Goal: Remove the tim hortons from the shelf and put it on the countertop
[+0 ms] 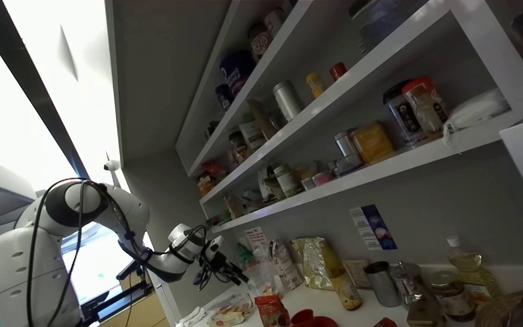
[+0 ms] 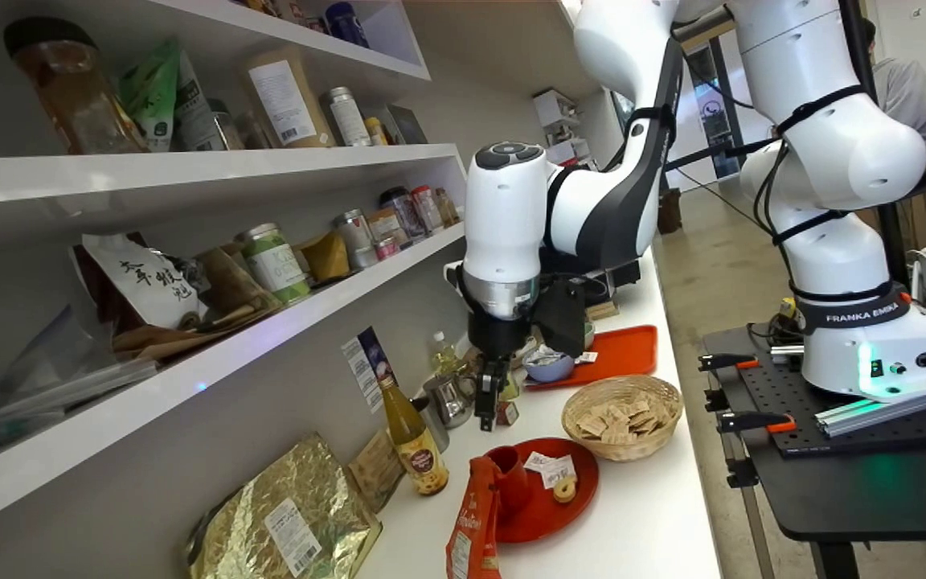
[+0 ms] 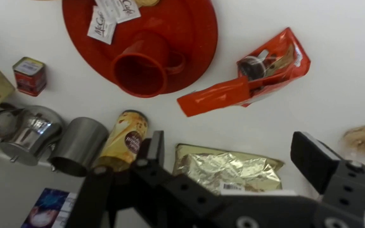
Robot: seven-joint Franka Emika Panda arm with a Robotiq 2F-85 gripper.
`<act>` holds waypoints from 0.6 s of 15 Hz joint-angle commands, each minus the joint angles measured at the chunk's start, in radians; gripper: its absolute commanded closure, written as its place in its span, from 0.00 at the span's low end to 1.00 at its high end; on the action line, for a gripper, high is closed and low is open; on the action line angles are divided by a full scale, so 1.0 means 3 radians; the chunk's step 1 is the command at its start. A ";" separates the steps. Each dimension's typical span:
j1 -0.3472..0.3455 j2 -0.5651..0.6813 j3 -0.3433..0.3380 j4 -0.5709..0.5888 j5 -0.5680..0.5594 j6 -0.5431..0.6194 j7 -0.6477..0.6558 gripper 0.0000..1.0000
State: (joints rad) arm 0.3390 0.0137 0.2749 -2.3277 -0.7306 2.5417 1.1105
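A soft red packet (image 1: 214, 169) lies partly hidden at the far end of a white shelf (image 1: 307, 116); its print is too small to read. A soft red bag with pale print (image 2: 473, 515) stands open on the pale countertop (image 2: 640, 523) and also shows in the wrist view (image 3: 217, 96). I cannot tell which of these is the tim hortons. My gripper (image 1: 242, 276) is open and empty, pointing down above the countertop. It is below the shelves and apart from both red things. In the wrist view the fingers (image 3: 227, 139) stand wide apart.
A gold foil bag (image 2: 294, 523), a yellow bottle (image 2: 415, 434) and metal jugs (image 3: 78, 142) stand along the wall. A red plate (image 2: 559, 515) with a red mug (image 3: 141, 66) and a basket (image 2: 664, 426) are on the countertop. Shelves hold many jars.
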 commanded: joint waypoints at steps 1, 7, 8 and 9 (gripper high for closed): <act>-0.0138 -0.0316 -0.0038 -0.0162 -0.0236 -0.0127 0.0351 0.00; -0.0443 -0.0521 -0.0156 -0.0295 -0.0059 -0.0152 0.0112 0.00; -0.0488 -0.0553 -0.0183 -0.0305 -0.0060 -0.0151 0.0071 0.00; -0.0529 -0.0587 -0.0215 -0.0318 -0.0065 -0.0135 -0.0026 0.00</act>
State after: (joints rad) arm 0.2095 -0.1136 0.2318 -2.3943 -0.7714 2.4844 1.1739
